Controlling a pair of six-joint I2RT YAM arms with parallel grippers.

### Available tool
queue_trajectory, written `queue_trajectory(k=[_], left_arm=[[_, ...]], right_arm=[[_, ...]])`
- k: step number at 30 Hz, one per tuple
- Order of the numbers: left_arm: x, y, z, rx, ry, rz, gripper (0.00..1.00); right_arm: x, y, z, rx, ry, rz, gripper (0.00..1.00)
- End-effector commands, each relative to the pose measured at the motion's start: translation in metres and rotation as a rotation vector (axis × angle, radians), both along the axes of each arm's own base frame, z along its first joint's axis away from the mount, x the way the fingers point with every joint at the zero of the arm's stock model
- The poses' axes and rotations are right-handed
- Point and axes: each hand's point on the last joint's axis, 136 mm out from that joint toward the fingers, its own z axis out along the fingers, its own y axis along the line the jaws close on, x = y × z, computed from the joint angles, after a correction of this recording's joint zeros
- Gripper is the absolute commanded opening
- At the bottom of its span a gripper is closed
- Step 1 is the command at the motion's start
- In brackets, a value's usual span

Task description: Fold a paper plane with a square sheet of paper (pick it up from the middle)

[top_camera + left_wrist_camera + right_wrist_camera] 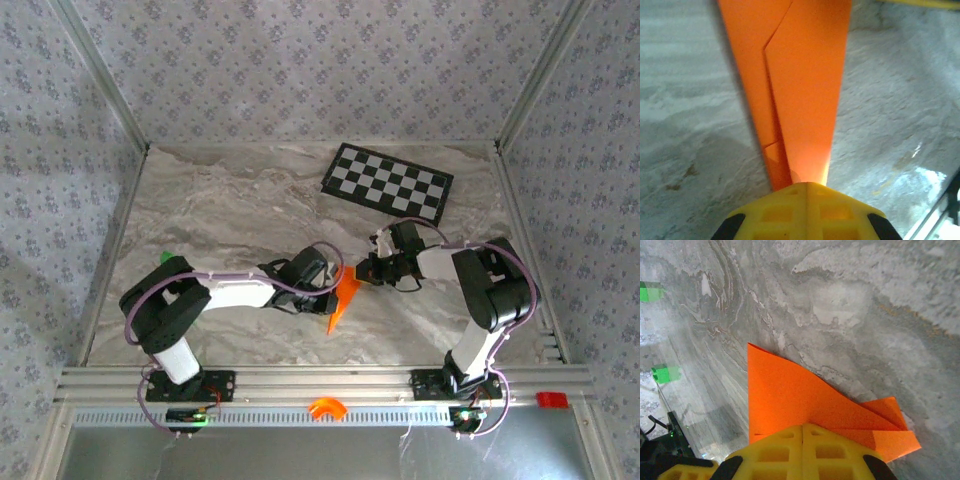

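Observation:
The square sheet of paper (344,298) is bright orange and folded into a narrow pointed wedge with overlapping flaps, close to a paper plane's dart shape. It lies on the middle of the marble table, its tip pointing toward the near edge. My left gripper (337,285) is shut on its left side. In the left wrist view the paper (805,80) runs straight out from the closed yellow jaws of the left gripper (806,184). My right gripper (363,272) is shut on the paper's upper right end. In the right wrist view the right gripper (802,427) pinches a broad flap of the paper (785,395).
A black and white checkerboard (388,182) lies at the back right. A tiny green piece (165,256) sits by the left arm's elbow. A small orange arch-shaped part (325,407) and a red block (551,400) rest on the front rail. Patterned walls close in both sides.

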Motion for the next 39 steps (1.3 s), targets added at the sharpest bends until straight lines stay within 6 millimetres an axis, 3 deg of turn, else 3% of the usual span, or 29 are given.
queue_trajectory(k=[1,5,13,20,32,36,39], left_arm=[[0.015,-0.018,0.039,-0.092,-0.032,0.008,0.02],[0.016,-0.044,0.045,-0.159,0.009,-0.038,0.02],[0.014,-0.051,-0.003,-0.078,0.086,-0.056,0.0],[-0.011,-0.018,-0.041,0.009,0.139,-0.012,0.0],[-0.07,0.036,-0.049,0.199,0.131,-0.106,0.0],[-0.08,0.057,-0.05,0.253,0.124,-0.09,0.0],[-0.08,0.062,-0.038,0.217,0.093,-0.066,0.0]], right_arm=[[-0.021,-0.026,-0.04,-0.148,0.108,-0.056,0.02],[-0.021,-0.026,-0.041,-0.152,0.109,-0.062,0.02],[-0.022,-0.027,-0.043,-0.155,0.118,-0.067,0.02],[-0.025,-0.03,-0.048,-0.167,0.126,-0.064,0.02],[-0.026,-0.034,-0.05,-0.18,0.128,-0.067,0.02],[-0.026,-0.032,-0.048,-0.176,0.125,-0.066,0.02],[-0.026,-0.028,-0.045,-0.154,0.124,-0.058,0.02]])
